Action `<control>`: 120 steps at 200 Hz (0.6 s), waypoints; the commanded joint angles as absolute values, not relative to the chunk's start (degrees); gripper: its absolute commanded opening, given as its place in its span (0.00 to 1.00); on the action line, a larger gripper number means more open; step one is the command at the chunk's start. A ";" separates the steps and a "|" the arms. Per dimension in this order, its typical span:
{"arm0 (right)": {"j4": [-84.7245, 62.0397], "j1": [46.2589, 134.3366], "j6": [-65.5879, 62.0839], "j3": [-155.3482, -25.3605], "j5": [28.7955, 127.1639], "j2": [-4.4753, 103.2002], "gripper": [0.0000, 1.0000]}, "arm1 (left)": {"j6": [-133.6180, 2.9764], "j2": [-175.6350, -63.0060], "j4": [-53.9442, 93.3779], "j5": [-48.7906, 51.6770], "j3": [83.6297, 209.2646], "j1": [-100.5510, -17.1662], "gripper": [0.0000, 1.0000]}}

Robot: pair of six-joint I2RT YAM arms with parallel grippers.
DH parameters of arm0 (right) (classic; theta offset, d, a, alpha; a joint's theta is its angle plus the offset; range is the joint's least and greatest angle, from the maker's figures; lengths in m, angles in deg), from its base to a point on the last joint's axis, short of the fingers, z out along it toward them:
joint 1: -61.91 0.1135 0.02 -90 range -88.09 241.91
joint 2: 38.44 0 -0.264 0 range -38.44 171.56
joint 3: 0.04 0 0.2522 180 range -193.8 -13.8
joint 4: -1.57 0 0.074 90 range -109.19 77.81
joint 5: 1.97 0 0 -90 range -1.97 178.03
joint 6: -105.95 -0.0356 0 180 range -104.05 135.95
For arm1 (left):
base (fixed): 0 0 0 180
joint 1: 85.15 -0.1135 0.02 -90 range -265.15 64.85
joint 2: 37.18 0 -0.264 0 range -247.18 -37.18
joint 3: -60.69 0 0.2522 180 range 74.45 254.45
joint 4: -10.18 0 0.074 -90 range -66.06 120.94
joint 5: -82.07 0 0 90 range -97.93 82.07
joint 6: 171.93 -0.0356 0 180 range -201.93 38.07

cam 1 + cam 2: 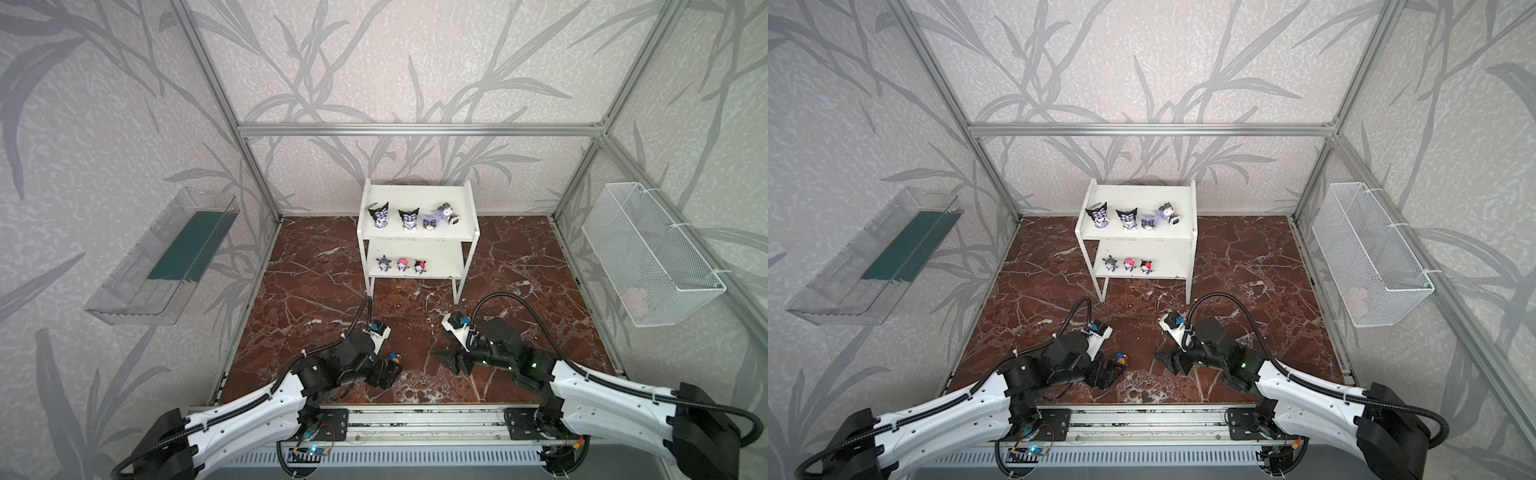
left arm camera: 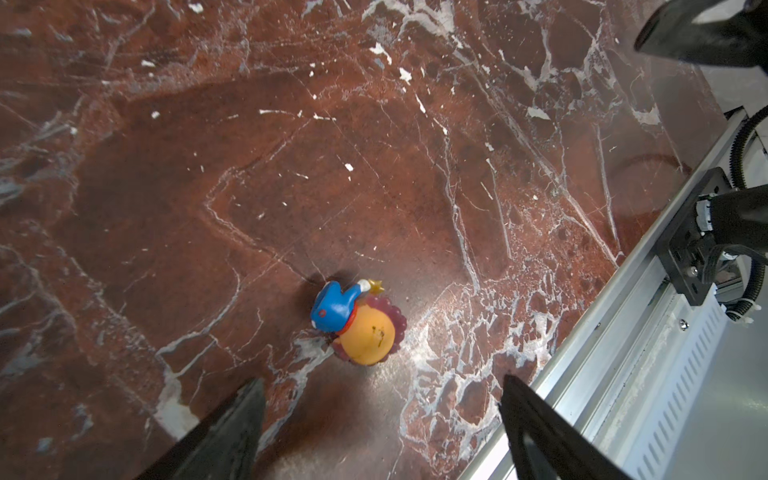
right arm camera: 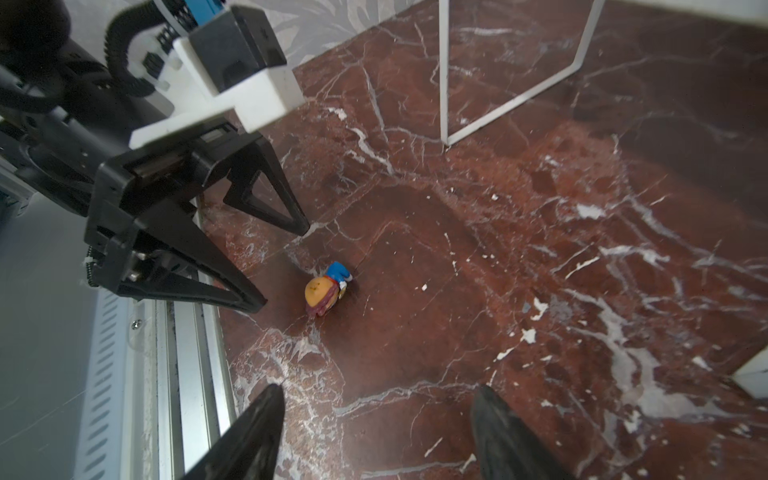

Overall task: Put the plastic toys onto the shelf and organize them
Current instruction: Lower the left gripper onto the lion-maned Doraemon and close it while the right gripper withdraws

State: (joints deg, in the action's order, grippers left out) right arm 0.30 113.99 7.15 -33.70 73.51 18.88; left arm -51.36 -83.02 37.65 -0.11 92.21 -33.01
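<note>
Orange-headed figurine (image 2: 361, 324): lying on side on red marble surface (image 1: 519, 291), near centre, off shelf (image 1: 415, 195).
Left gripper (image 2: 380, 384): fingers wide, empty, tips just short of figurine.
Right gripper (image 3: 378, 390): fingers apart, empty, right of figurine.
Shelf upper tier: four larger figurines (image 1: 409, 218). Lower tier: three smaller figurines (image 1: 401, 264), left side.

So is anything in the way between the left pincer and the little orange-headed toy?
No, nothing visible. The left pincer is open, and the orange-headed toy lies on the bare marble floor just ahead of it, with only floor between them.
</note>
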 commanded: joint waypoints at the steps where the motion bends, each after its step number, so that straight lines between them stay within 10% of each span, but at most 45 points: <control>1: 3.27 114.75 3.54 -34.63 70.97 21.70 0.69 | -46.27 -85.95 34.33 -0.67 93.10 -32.83 0.87; 120: -1.78 114.91 2.41 -31.62 78.41 14.41 0.67 | -40.21 -118.50 52.08 -10.02 115.07 -30.47 0.70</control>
